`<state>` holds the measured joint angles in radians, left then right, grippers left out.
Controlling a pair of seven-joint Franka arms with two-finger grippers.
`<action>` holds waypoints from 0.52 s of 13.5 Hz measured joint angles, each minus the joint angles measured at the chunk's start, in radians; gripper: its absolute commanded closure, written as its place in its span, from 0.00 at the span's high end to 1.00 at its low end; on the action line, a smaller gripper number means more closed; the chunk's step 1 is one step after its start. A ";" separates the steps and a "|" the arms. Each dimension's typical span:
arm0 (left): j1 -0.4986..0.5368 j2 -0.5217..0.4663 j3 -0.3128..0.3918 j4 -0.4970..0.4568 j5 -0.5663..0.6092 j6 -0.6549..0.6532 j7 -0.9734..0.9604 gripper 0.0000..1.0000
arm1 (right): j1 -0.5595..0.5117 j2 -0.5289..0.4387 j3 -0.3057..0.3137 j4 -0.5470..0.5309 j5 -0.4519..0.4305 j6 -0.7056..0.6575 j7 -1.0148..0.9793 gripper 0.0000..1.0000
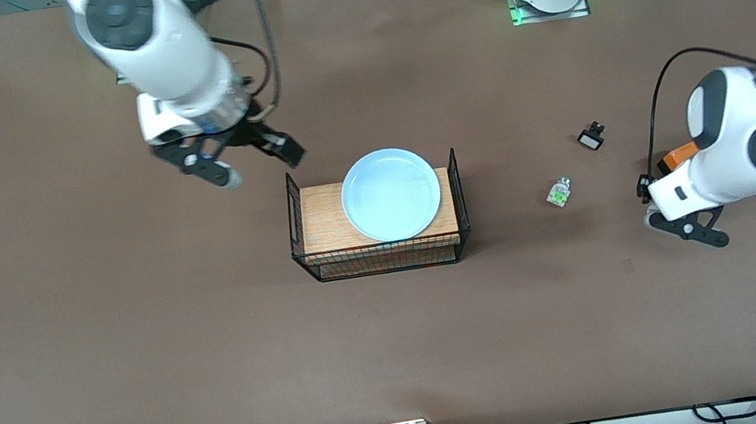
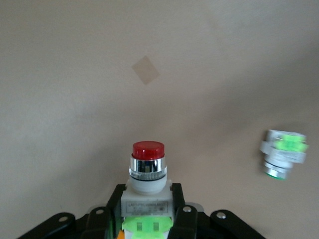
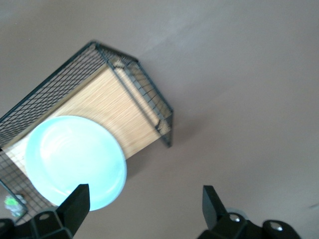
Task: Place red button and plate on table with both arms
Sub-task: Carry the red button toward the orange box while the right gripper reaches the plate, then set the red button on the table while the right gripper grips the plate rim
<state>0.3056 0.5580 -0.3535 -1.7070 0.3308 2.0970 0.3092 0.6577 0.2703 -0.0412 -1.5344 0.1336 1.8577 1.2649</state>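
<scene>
The pale blue plate (image 1: 390,193) lies on the wood top of the black wire basket (image 1: 320,233) at mid-table. It also shows in the right wrist view (image 3: 75,162). My right gripper (image 1: 263,167) is open and empty, up in the air beside the basket's end toward the right arm; its fingers (image 3: 75,199) stand wide apart over bare table. My left gripper (image 1: 692,227) is over the table at the left arm's end. In the left wrist view it (image 2: 148,206) is shut on the whitish body of the red button (image 2: 148,172), red cap pointing away from the wrist. The button is hidden in the front view.
A clear-and-green piece (image 1: 559,192) lies on the brown table (image 1: 141,359) between the basket and my left gripper; it also shows in the left wrist view (image 2: 283,152). A small black-and-white piece (image 1: 591,136) lies farther from the front camera. Cables run along the table's near edge.
</scene>
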 measured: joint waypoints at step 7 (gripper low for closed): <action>0.044 0.101 0.000 -0.111 0.016 0.210 0.002 0.61 | 0.116 0.181 0.000 0.004 0.002 0.278 0.328 1.00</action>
<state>0.3496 0.6588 -0.3536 -1.8183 0.3472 2.3066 0.3116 0.7739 0.4512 -0.0415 -1.5308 0.1359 2.1355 1.5929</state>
